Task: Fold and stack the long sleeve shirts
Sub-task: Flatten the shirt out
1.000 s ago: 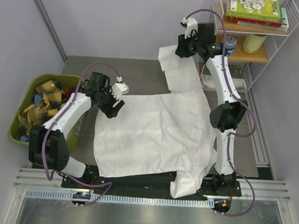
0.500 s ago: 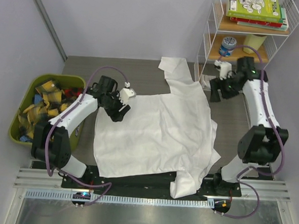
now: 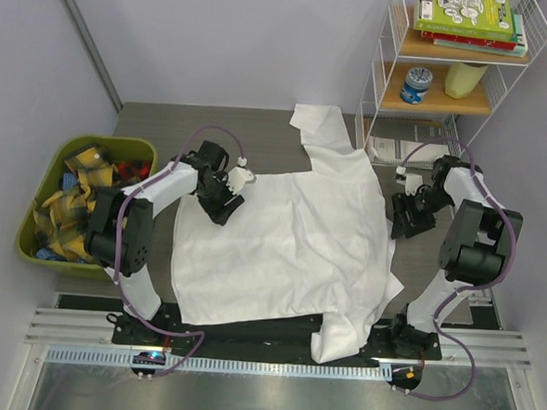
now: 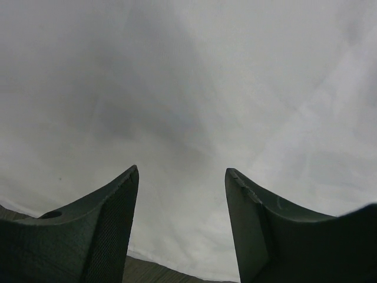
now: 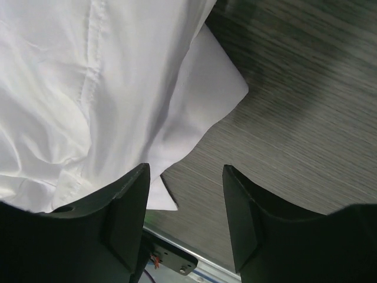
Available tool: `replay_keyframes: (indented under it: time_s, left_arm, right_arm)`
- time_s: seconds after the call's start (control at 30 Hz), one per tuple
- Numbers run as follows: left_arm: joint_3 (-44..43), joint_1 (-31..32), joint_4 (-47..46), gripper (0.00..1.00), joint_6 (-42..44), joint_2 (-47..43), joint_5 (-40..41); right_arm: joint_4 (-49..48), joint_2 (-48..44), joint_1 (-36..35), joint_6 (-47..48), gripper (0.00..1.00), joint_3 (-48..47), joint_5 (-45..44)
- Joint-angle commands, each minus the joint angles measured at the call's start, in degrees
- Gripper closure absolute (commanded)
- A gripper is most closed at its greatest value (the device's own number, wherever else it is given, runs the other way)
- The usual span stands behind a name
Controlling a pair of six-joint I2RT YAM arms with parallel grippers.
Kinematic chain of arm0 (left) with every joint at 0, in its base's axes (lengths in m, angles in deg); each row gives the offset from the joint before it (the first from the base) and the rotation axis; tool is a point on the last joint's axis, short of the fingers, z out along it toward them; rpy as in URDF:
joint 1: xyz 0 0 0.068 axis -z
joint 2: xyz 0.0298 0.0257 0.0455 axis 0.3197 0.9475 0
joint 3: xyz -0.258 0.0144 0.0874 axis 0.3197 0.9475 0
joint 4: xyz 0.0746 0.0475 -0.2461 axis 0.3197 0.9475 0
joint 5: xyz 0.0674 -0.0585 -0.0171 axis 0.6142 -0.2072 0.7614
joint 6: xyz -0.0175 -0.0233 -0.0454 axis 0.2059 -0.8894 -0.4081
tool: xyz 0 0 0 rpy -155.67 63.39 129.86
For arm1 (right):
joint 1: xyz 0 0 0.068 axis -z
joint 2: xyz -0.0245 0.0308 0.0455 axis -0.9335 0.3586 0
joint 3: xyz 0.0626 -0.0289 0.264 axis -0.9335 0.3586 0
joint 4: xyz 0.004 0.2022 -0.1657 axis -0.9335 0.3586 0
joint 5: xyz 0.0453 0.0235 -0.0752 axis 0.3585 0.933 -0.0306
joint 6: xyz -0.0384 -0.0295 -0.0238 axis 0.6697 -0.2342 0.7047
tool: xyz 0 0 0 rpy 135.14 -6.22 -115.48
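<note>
The plain white long sleeve shirt (image 3: 280, 247) is soft, matt, cotton-like cloth, faintly creased, with a stitched seam showing in the right wrist view. The grey-brown wood-grain bench (image 3: 157, 128) under it looks smooth with a dull sheen. The left pincer (image 4: 181, 171) and right pincer (image 5: 185, 168) are dark matt plastic, the left one's inner pad (image 4: 115, 230) finely cross-hatched, while the green plastic bin (image 3: 110, 142) is slightly glossy, the white wire rack (image 3: 438, 104) carries pale wooden shelves, and the brushed metal plate (image 3: 262, 399) shines softly.
</note>
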Motion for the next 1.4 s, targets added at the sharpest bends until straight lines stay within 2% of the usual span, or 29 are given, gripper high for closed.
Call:
replay_keyframes:
  time_s: [0.0, 0.13, 0.23, 0.33, 0.4, 0.43, 0.47, 0.53, 0.63, 0.73, 0.83, 0.93, 0.97, 1.0, 1.03, 1.1, 1.27, 1.37]
  left_arm:
    - [-1.59, -0.13, -1.66, 0.38, 0.06, 0.08, 0.72]
    - [-0.97, -0.13, -2.1, 0.39, 0.15, 0.79, 1.25]
    - [-0.8, -0.22, -2.53, 0.39, 0.24, 1.31, 1.95]
    - [-0.62, -0.22, -2.89, 0.41, 0.24, 1.66, 2.22]
    - [-0.62, -0.22, -3.06, 0.45, 0.06, 2.36, 2.74]
    - [-0.71, -0.31, -3.41, 0.47, 0.06, 2.72, 4.14]
    - [-0.88, -0.31, -3.5, 0.52, 0.06, 3.07, 4.93]
    - [-1.41, -1.18, -4.03, 0.6, 0.5, 4.74, 7.3]
    - [-3.51, -3.82, -3.77, 0.79, 0.85, 7.63, 9.24]
    - [-6.59, -6.28, -3.59, 0.92, 1.64, 10.35, 10.82]
    - [-8.88, -7.34, -3.42, 0.96, 2.35, 12.38, 12.06]
    - [-9.85, -7.69, -3.15, 0.96, 2.52, 12.57, 11.8]
    - [-9.94, -7.6, -2.72, 0.93, 2.09, 11.78, 10.32]
    - [-9.85, -7.69, -2.36, 0.89, 2.0, 11.16, 9.26]
    - [-9.07, -7.69, -2.27, 0.8, 2.0, 10.37, 7.94]
    - [-8.27, -7.6, -2.45, 0.74, 1.56, 8.44, 6.35]
    - [-6.07, -7.6, -3.15, 0.71, 1.56, 6.94, 5.91]
    - [-5.9, -7.6, -3.15, 0.7, 1.56, 6.41, 5.38]
  right_arm:
    - [-5.03, -0.17, 0.33, -1.66, 0.41, 1.6, 1.4]
    - [-7.15, 4.21, 0.24, -4.73, 0.38, 1.87, 3.06]
    - [-9.17, 5.98, -0.11, -7.02, 0.41, 2.22, 3.5]
    - [-9.53, 7.56, -0.2, -7.55, 0.54, 2.74, 4.29]
    - [-9.0, 7.83, -0.2, -7.81, 0.73, 2.57, 6.31]
    - [-8.13, 7.74, -0.11, -7.81, 0.95, 1.7, 6.67]
    - [-7.77, 7.39, -0.11, -7.99, 0.99, 1.17, 6.5]
    - [-7.33, 6.6, 0.33, -7.2, 0.99, -1.28, 3.78]
    - [-7.68, 5.63, 0.5, -5.62, 0.99, -5.93, -3.24]
    - [-8.29, 5.72, 0.42, -4.74, 0.99, -10.42, -8.52]
    - [-9.44, 6.07, 0.42, -4.21, 0.99, -12.8, -12.82]
    - [-7.6, 6.07, 0.59, -3.42, 0.99, -13.6, -11.28]
    - [-3.42, 5.98, 0.59, -2.81, 0.98, -13.78, -9.43]
    - [-1.98, 4.85, 0.68, -3.24, 0.81, -13.52, -7.33]
    - [-1.18, 4.05, 0.77, -3.85, 0.75, -10.82, -3.56]
    - [-1.26, 2.47, 0.68, -6.31, 0.63, -6.86, -0.81]
    - [-1.44, 4.31, 0.86, -9.83, 0.6, 0.98, 5.69]
    - [-1.18, 5.88, 1.29, -10.89, 0.52, 3.0, 8.68]
